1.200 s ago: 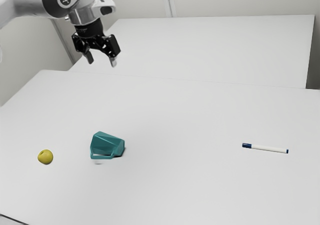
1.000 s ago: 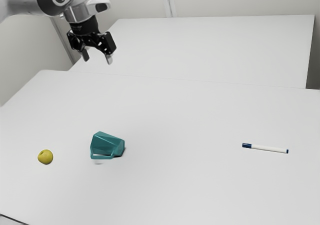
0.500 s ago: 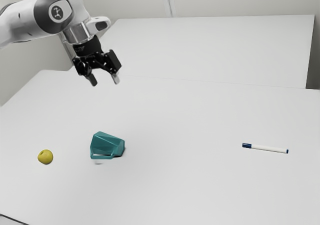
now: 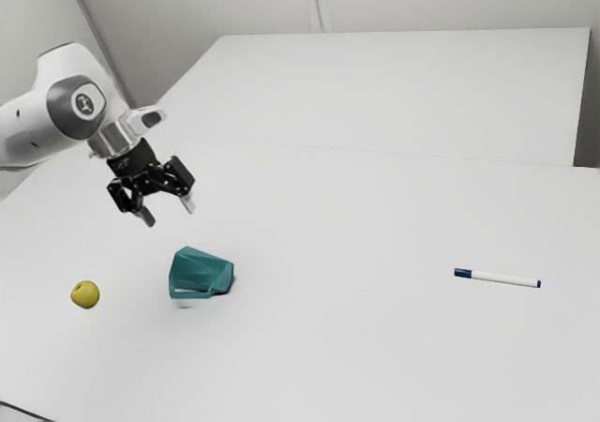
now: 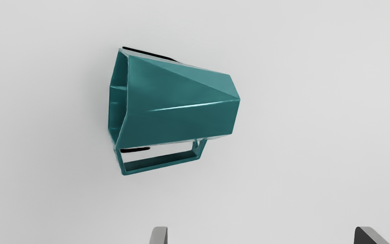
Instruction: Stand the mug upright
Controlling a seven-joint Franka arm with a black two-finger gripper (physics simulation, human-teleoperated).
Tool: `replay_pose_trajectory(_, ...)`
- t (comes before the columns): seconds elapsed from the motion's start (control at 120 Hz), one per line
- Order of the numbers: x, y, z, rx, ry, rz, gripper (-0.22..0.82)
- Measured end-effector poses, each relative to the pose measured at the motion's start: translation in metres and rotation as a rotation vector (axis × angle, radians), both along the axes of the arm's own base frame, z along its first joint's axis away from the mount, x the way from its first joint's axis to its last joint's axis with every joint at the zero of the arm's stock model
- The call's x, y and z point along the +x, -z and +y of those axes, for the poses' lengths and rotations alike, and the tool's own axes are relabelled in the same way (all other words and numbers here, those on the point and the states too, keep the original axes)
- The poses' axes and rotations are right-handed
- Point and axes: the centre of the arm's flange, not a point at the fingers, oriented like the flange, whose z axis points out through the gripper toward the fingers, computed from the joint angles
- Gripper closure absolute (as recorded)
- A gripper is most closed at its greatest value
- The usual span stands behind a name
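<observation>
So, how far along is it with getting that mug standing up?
Nothing looks finished: the mug lies on its side. The open, empty gripper hangs above the table, apparently lining up. Grasping, turning the mug upright and letting go all remain.

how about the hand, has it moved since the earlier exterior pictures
Yes, the hand has come lower and slightly toward the exterior view's left, judged against the mug, which lies in the same spot.

Probably a lab: a white and grey robot arm (image 4: 28,131) above a broad white surface (image 4: 356,347), plain pale walls (image 4: 450,0) behind.
</observation>
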Motion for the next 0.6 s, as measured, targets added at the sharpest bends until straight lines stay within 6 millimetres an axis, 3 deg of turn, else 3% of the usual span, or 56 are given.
replay_pose_trajectory(0.108,-0.001,0.021,0.029,-0.005,-0.005,-0.017,0.0)
replay_pose_trajectory(0.292,0.006,0.062,0.059,-0.049,0.025,-0.036,0.0)
replay_pose_trajectory(0.425,0.008,0.1,0.09,-0.167,0.035,-0.069,0.0)
replay_pose_trajectory(0.6,0.003,0.128,0.12,-0.301,0.094,-0.131,0.0)
